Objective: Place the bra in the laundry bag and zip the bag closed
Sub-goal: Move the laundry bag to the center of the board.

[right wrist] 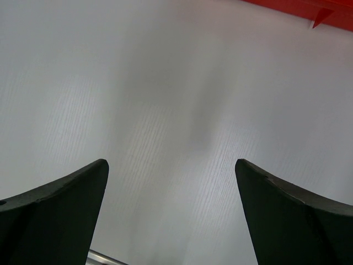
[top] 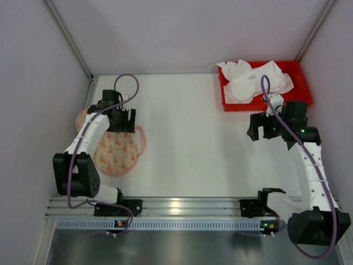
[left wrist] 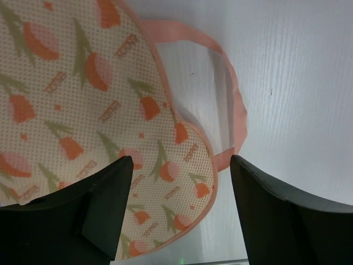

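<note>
Nearest, along the aluminium rail (top: 176, 207) at the table's edge: both arm bases, bolted side by side.

Farther in on the left, poised with the left gripper (left wrist: 181, 161) spread wide and holding nothing, directly over the laundry bag (top: 115, 152). Laid flat on the white table (top: 193, 154): round, mesh, printed with orange tulips, edged in pink, with a pink loop (left wrist: 236, 113) trailing from its rim. Impossible to tell from any view whether zipped or unzipped, and nothing to be made out inside through the mesh.

Across on the right, hanging with the right gripper (right wrist: 171, 164) likewise parted and empty, above bare table and just short of the red bin (top: 300, 88).

Heaped in that bin at the far right: the bra (top: 242, 88), white, among what looks like more white padded cups and straps, spilling over the far rim. Well apart from the bag.

Judged to be at the very start: nothing picked, nothing bagged, nothing zipped.

Most likely to go wrong at the bin:
- Risk of lifting several pieces at once when closing on so tangled a heap.
- Risk of dragging the bin itself by a strap hooked over its rim.

Trouble possible at the bag too:
- Pinching both mesh layers together rather than one, and so keeping the mouth shut.
- Catching the loop instead of the zip pull.
- Skating the light bag across the smooth table for want of a steadying hold from the other arm.
</note>
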Controlling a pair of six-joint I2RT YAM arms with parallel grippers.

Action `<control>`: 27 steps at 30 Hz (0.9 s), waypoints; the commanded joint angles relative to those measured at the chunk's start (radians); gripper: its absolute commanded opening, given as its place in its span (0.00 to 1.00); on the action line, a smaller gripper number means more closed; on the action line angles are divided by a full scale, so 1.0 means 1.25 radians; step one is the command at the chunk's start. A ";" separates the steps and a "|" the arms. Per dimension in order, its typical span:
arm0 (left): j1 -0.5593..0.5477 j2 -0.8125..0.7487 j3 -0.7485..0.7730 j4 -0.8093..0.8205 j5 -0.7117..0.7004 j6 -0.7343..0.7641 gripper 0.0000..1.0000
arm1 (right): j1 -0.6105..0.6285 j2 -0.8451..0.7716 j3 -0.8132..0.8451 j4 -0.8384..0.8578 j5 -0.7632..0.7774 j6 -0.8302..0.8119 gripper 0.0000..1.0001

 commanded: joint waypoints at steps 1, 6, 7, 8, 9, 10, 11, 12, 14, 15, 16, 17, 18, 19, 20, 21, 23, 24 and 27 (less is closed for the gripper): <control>-0.073 0.054 0.019 0.037 -0.108 -0.053 0.77 | -0.004 -0.003 0.015 0.004 -0.014 0.010 0.99; -0.138 0.138 0.034 0.049 -0.195 -0.095 0.57 | -0.004 -0.007 0.017 -0.003 -0.005 0.007 0.99; -0.140 0.170 0.038 0.049 -0.208 -0.111 0.55 | -0.004 -0.007 0.016 -0.004 -0.005 0.007 1.00; -0.140 0.184 0.043 0.049 -0.219 -0.116 0.54 | -0.002 -0.008 0.015 -0.005 -0.005 0.007 0.99; -0.140 0.200 0.048 0.049 -0.236 -0.121 0.51 | -0.003 -0.011 0.010 -0.005 -0.007 0.007 0.99; -0.140 0.220 0.049 0.048 -0.248 -0.128 0.50 | -0.004 -0.014 0.009 -0.005 -0.006 0.007 0.99; -0.140 0.233 0.051 0.049 -0.255 -0.128 0.50 | -0.004 -0.016 0.006 -0.005 -0.007 0.007 0.99; -0.140 0.239 0.051 0.048 -0.272 -0.129 0.49 | -0.004 -0.018 0.004 -0.004 -0.007 0.007 0.99; -0.140 0.255 0.053 0.048 -0.287 -0.133 0.49 | -0.004 -0.023 0.001 -0.008 -0.006 0.007 1.00; -0.140 0.260 0.053 0.048 -0.282 -0.133 0.49 | -0.004 -0.023 -0.001 -0.007 -0.006 0.005 1.00; -0.140 0.266 0.053 0.048 -0.280 -0.133 0.48 | -0.004 -0.024 -0.002 -0.005 -0.006 0.005 0.99; -0.140 0.275 0.051 0.049 -0.275 -0.134 0.47 | -0.004 -0.024 -0.005 -0.002 -0.006 0.007 0.99; -0.140 0.282 0.054 0.048 -0.263 -0.132 0.43 | -0.002 -0.024 -0.006 -0.002 -0.006 0.007 0.99; -0.140 0.286 0.055 0.048 -0.259 -0.133 0.38 | -0.003 -0.023 -0.006 -0.002 -0.006 0.007 0.99; -0.142 0.294 0.057 0.048 -0.251 -0.132 0.31 | -0.004 -0.023 -0.005 -0.004 -0.005 0.007 0.99; -0.142 0.297 0.060 0.048 -0.242 -0.130 0.25 | -0.004 -0.023 -0.004 -0.004 -0.005 0.007 0.99; -0.142 0.297 0.067 0.048 -0.222 -0.128 0.07 | -0.003 -0.024 -0.001 -0.007 -0.004 0.007 0.99; -0.143 0.296 0.070 0.047 -0.212 -0.127 0.00 | -0.004 -0.024 -0.001 -0.007 -0.004 0.007 0.99; -0.161 0.291 0.081 0.047 -0.172 -0.116 0.00 | -0.003 -0.023 -0.001 -0.007 -0.004 0.007 0.99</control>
